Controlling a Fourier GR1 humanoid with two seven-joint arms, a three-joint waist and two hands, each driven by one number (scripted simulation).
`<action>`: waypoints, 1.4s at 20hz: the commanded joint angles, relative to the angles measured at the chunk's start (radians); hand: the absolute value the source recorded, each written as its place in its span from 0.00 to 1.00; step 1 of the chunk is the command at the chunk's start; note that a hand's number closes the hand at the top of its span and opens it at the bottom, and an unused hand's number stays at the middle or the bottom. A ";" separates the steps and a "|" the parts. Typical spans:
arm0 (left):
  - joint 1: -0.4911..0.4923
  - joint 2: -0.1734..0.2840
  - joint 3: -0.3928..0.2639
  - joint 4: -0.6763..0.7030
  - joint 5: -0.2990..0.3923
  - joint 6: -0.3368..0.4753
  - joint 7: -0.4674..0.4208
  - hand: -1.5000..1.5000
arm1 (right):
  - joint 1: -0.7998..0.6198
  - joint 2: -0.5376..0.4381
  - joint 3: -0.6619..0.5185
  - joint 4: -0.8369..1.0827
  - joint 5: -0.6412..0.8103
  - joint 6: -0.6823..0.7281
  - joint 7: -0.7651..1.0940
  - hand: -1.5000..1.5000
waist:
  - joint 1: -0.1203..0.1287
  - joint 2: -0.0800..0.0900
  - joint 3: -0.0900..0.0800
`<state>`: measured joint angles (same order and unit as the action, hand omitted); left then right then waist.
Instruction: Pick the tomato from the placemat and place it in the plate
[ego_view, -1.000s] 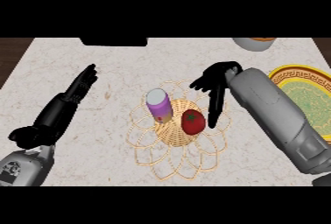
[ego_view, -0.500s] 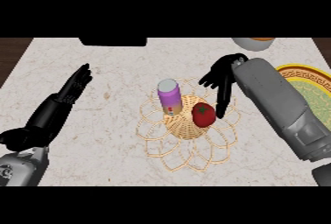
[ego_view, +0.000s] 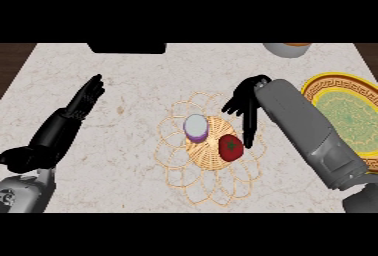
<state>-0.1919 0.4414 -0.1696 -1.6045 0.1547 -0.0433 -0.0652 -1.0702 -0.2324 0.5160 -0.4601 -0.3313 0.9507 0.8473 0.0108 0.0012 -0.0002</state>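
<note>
A red tomato (ego_view: 230, 147) lies on the right side of a woven wicker placemat (ego_view: 210, 172) at the counter's middle. My right hand (ego_view: 244, 102) hangs just above and right of the tomato, fingers pointing down, one finger reaching beside it, nothing held. A yellow plate with a green centre (ego_view: 347, 107) sits at the right edge, partly hidden by my right forearm. My left hand (ego_view: 83, 100) rests open at the left, fingers straight, away from the mat.
A purple-and-white cylinder (ego_view: 196, 128) stands on the placemat just left of the tomato. A grey bowl (ego_view: 288, 49) sits at the back right and a dark object (ego_view: 127, 48) at the back edge.
The view has not shifted. My right hand has lowered its fingers closer to the tomato. My left hand stays still.
</note>
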 joint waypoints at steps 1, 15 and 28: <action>0.012 -0.010 0.017 -0.014 -0.014 0.001 0.011 0.50 | 0.006 0.032 -0.003 -0.027 -0.008 0.069 0.116 0.00 | -0.010 -0.005 0.000; 0.062 -0.029 0.040 0.005 -0.030 -0.038 -0.045 0.50 | 0.180 0.070 0.077 -0.101 0.009 0.102 0.108 0.00 | -0.022 -0.006 -0.001; 0.029 -0.033 0.063 -0.040 -0.030 -0.045 0.022 0.50 | 0.293 0.065 0.142 -0.278 0.020 0.124 0.058 1.00 | -0.020 -0.005 0.000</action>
<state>-0.1536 0.4041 -0.1220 -1.6522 0.1127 -0.0700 -0.0388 -0.8740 -0.2197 0.6122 -0.7120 -0.2941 0.9944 0.8806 -0.0081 -0.0367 -0.0139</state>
